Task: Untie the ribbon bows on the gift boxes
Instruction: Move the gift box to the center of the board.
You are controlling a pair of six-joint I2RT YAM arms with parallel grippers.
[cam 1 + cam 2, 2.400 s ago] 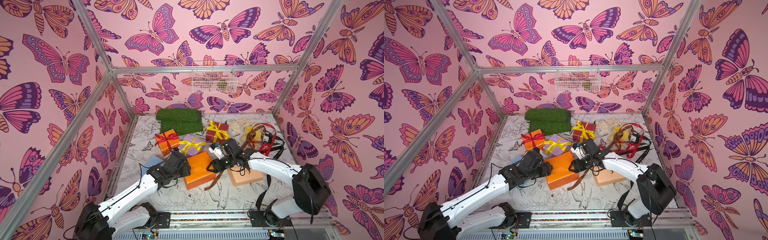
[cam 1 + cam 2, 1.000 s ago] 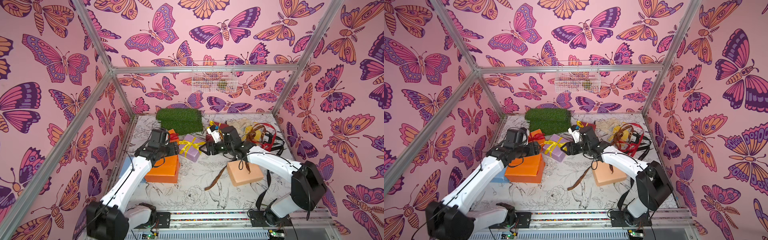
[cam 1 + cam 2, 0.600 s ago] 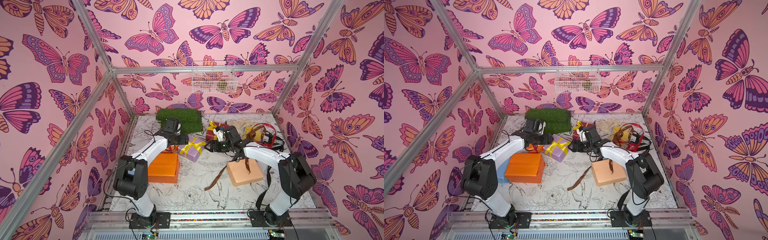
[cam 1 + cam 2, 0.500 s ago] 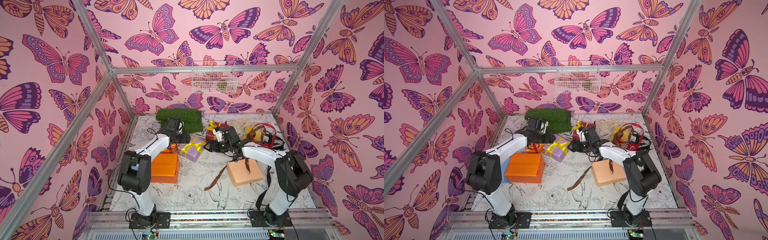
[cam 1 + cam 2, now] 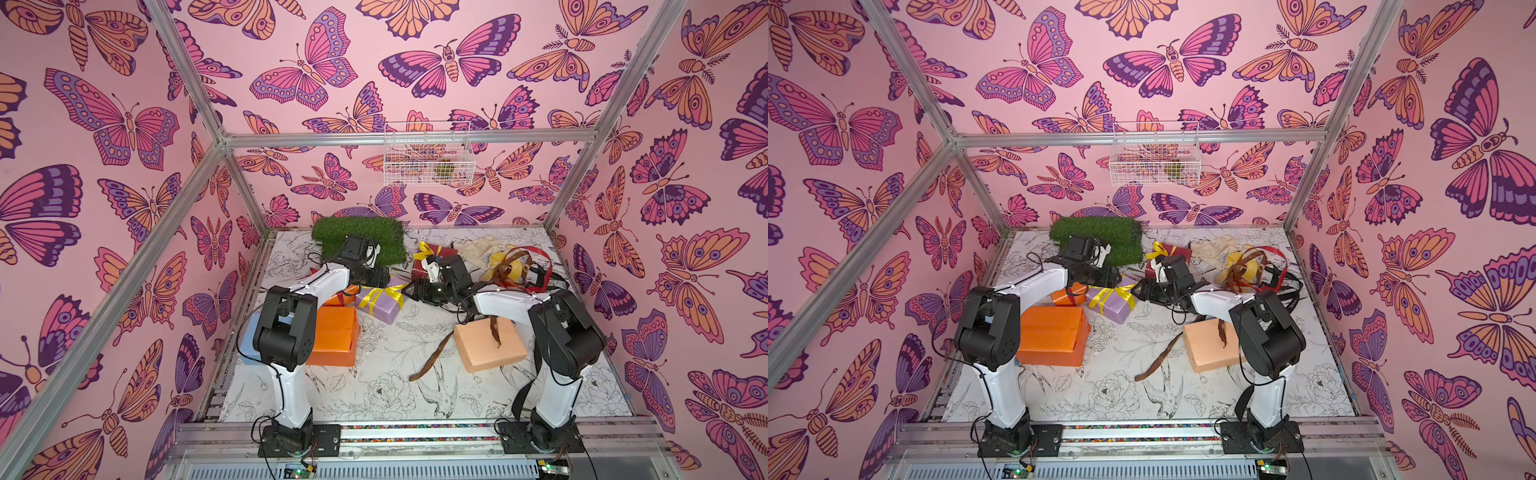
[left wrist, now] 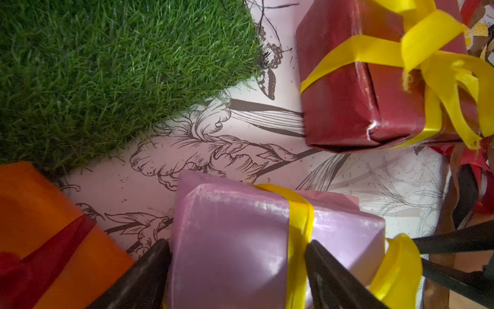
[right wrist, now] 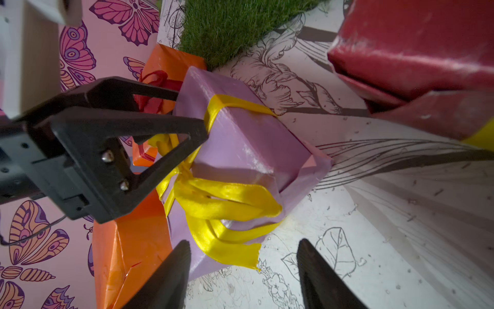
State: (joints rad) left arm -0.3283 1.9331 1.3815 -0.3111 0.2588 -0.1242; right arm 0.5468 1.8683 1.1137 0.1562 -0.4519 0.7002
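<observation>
The lilac gift box (image 5: 386, 307) (image 7: 248, 141) with its yellow ribbon bow (image 7: 227, 203) lies mid-table in both top views. My left gripper (image 6: 238, 244) (image 5: 379, 276) is open across one end of it, one finger on the box's side and the other beside the yellow band. From the opposite side my right gripper (image 7: 243, 242) (image 5: 409, 289) stands open, with the bow's loose tail just between its fingertips. Beside the lilac box lies a small orange box (image 6: 40, 227) with a red bow. A dark red box (image 6: 347, 93) with a yellow bow stands behind.
A large orange box (image 5: 336, 336) and a pale blue box (image 5: 248, 340) lie under the left arm. The peach box (image 5: 488, 347) has a loose brown ribbon (image 5: 432, 361) over it. The green turf mat (image 5: 357, 237) lies at the back. At the back right is a heap of loose ribbons (image 5: 515, 266).
Both arms have swung from the front boxes back to the lilac box. The left gripper left the large orange box and opened across the lilac one. The right jaws reached the bow's tail.
</observation>
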